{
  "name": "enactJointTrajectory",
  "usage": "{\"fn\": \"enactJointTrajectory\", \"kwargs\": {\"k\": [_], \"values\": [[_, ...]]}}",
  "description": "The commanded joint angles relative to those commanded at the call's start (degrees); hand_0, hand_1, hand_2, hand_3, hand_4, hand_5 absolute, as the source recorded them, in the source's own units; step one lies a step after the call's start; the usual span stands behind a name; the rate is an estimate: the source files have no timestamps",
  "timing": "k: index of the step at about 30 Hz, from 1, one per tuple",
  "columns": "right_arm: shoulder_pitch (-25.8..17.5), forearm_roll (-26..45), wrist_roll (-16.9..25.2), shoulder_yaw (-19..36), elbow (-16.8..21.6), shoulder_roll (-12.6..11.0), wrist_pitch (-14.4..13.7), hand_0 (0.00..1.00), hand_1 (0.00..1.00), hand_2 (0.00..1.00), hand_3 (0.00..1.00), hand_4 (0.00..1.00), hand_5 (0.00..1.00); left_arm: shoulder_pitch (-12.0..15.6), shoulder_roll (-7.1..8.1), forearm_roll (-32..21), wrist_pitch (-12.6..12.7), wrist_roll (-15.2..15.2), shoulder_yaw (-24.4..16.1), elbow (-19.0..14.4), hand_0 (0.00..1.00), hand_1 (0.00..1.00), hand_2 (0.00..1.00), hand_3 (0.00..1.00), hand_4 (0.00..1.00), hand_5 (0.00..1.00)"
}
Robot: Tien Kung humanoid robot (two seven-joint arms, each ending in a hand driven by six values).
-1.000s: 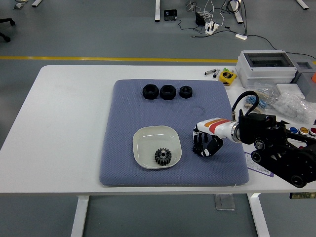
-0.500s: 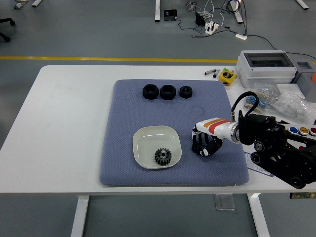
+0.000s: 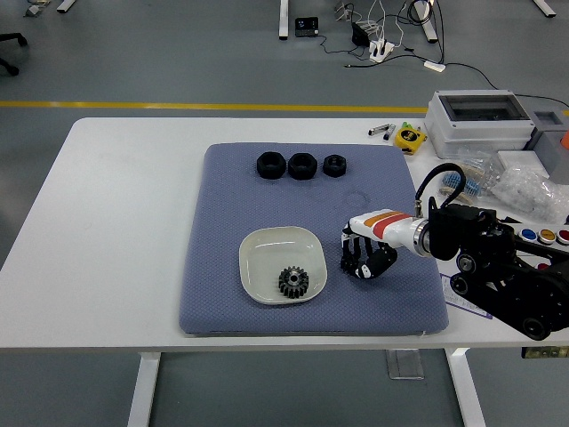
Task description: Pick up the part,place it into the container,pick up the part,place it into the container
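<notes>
Now, line by line:

Right hand: the right hand (image 3: 363, 256) hangs over the blue mat (image 3: 222, 294), at about 3 o'clock from the dish, just beside its rim. It has slid a little toward 9 o'clock since half a second ago, nearer the dish than it was a second back.

Fingers: the black fingers (image 3: 354, 262) point down and are curled inward. Something dark sits among them, but I cannot tell whether it is a part or only the fingers themselves.

Right arm: the black arm (image 3: 498, 267) comes in from the lower right corner, over the table's right edge; its white wrist with orange stripes has shifted left with the hand.

Dish: the white dish (image 3: 260, 251) lies on the near half of the mat, unmoved.

Gear: a black gear (image 3: 292, 282) rests inside the dish, toward its 5 o'clock corner, where it lay in both earlier frames.

Spare parts: three black ring parts (image 3: 301, 165) stand in a row at the mat's 12 o'clock edge, well apart from the hand, unchanged.

Table: the white table (image 3: 116, 231) carries the mat; at its 2 o'clock corner are a grey box (image 3: 480, 120) and a small yellow item (image 3: 410, 138).
</notes>
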Motion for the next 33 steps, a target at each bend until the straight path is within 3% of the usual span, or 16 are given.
{"fn": "enactJointTrajectory", "kwargs": {"k": [11, 17, 22, 28, 29, 33], "values": [[0.5, -0.1, -1.0, 2.4, 2.7, 1.8, -1.8, 0.321, 0.398, 0.464, 0.472, 0.627, 0.194, 0.3, 0.08, 0.5, 0.0, 0.1, -0.2, 0.0, 0.710, 0.614, 0.640, 0.567, 0.618, 0.700], [0.7, -0.5, -2.6, 2.9, 3.2, 6.1, -6.1, 0.333, 0.399, 0.463, 0.473, 0.632, 0.193, 0.3, 0.05, 0.7, -0.1, 0.2, -0.2, 0.0, 0.710, 0.614, 0.641, 0.567, 0.618, 0.699], [0.9, -0.9, -4.8, 1.6, 1.0, 10.3, -11.1, 0.333, 0.399, 0.463, 0.473, 0.632, 0.193, 0.1, 0.06, 0.3, -0.1, 0.1, 0.0, 0.0, 0.710, 0.614, 0.641, 0.567, 0.618, 0.699], [1.4, -0.7, -7.2, -1.1, -2.3, 13.4, -12.6, 0.362, 0.433, 0.487, 0.497, 0.652, 0.189, -0.2, 0.17, -0.1, 0.0, 0.0, 0.0, 0.0, 0.711, 0.611, 0.641, 0.567, 0.620, 0.700], [1.5, -0.7, -7.5, -1.5, -2.9, 13.9, -12.8, 0.424, 0.492, 0.558, 0.591, 0.831, 0.254, -0.2, 0.19, -0.1, 0.0, 0.0, 0.1, 0.0, 0.711, 0.606, 0.641, 0.566, 0.619, 0.698], [2.0, -0.5, -7.8, -2.7, -4.6, 15.5, -12.8, 0.424, 0.492, 0.558, 0.591, 0.831, 0.254, -0.4, 0.26, 0.0, 0.0, 0.1, 0.1, 0.0, 0.711, 0.606, 0.641, 0.566, 0.619, 0.698]]}}
